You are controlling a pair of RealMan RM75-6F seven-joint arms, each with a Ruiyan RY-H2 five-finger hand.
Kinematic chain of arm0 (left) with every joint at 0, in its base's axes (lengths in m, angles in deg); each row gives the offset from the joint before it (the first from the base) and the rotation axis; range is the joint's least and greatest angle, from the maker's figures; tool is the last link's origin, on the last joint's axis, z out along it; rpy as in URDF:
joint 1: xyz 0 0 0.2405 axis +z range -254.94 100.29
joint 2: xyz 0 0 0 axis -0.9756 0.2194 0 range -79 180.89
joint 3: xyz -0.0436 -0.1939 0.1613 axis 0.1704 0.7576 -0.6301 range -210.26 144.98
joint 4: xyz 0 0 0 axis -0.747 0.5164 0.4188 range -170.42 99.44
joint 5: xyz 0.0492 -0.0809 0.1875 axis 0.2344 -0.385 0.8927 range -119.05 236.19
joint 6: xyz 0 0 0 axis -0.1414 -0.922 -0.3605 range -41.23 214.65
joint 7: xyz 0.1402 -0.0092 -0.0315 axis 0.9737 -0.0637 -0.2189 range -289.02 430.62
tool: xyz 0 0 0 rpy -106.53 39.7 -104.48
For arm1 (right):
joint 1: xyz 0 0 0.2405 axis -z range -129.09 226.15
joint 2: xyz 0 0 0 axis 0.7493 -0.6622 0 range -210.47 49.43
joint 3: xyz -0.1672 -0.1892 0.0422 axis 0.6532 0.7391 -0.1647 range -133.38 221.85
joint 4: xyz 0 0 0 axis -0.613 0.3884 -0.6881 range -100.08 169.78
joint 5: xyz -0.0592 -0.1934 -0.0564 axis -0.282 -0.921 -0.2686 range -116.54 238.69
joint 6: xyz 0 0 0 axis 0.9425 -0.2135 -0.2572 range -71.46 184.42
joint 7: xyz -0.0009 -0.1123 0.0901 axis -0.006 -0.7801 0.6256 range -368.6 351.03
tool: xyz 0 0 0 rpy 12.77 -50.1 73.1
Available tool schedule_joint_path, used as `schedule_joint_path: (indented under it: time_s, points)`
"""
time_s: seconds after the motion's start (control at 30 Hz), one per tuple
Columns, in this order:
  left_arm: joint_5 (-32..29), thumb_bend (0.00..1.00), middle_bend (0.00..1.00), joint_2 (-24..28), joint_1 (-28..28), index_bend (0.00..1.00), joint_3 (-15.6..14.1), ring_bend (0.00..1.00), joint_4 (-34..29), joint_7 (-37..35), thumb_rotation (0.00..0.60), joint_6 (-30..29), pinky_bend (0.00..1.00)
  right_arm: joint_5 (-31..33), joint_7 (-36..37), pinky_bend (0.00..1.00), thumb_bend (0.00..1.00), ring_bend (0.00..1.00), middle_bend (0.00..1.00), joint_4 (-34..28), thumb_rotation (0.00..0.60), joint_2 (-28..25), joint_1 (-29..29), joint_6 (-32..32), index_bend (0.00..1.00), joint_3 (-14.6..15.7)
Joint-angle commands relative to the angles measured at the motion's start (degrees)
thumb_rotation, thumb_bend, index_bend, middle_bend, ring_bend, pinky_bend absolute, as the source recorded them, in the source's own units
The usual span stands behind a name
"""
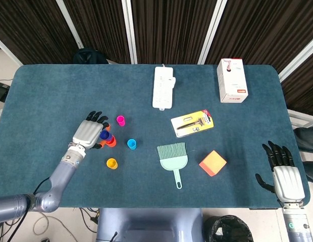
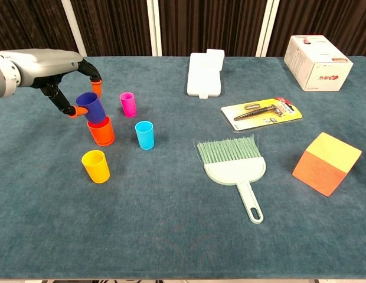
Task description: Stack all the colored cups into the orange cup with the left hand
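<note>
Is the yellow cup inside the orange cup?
No, the yellow cup stands alone on the table, in front of the orange cup.

In the head view the blue cup [image 1: 104, 135] covers part of the orange cup [image 1: 110, 141], so how deep the blue cup sits cannot be told there. In the chest view the blue cup's [image 2: 91, 107] base shows at the orange cup's mouth. The left arm is cut by the frame edge. The right robot hand [image 1: 283, 174] shows only in the head view. Print on the white box [image 1: 232, 80] is too small to read.
</note>
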Motion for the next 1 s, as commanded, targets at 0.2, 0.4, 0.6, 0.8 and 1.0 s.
schedule_joint_path:
  time_s: [0.2,0.4,0.6,0.8,1.0]
  points:
    - [0.5,0.36,0.17,-1.2,-0.6,0.41,-0.8,0.00,1.2,-0.4,0.600,0.7,0.00,0.0,0.0,0.04,0.34,0.09,0.05,0.0,0.600,0.0,0.0,-0.1,0.09,0.0]
    - [0.7,0.36,0.16,-1.6,-0.9,0.35,-1.3,0.00,1.4,-0.1,0.600,0.6,0.00,0.0,0.2,0.04,0.34,0.09,0.05,0.1,0.600,-0.1,0.1,-0.2,0.09,-0.1]
    - [0.3,0.36,0.14,-0.9,-1.5,0.21,-2.3,0.00,0.5,1.8,0.600,0.7,0.00,0.1,0.2,0.04,0.34,0.09,0.05,0.0,0.600,-0.2,0.1,-0.3,0.09,-0.2]
    - [-0.5,0.36,0.13,0.7,-2.0,0.17,-2.8,0.00,-2.0,3.8,0.600,-0.1,0.00,0.1,0.1,0.04,0.34,0.09,0.05,-0.4,0.600,-0.4,0.3,-0.5,0.09,-0.2]
    - [1.5,0.35,0.13,2.9,-2.0,0.17,-2.8,0.00,-6.4,4.0,0.600,-1.6,0.00,0.2,0.0,0.04,0.34,0.09,0.05,-0.6,0.600,-0.5,0.3,-0.7,0.09,-0.3]
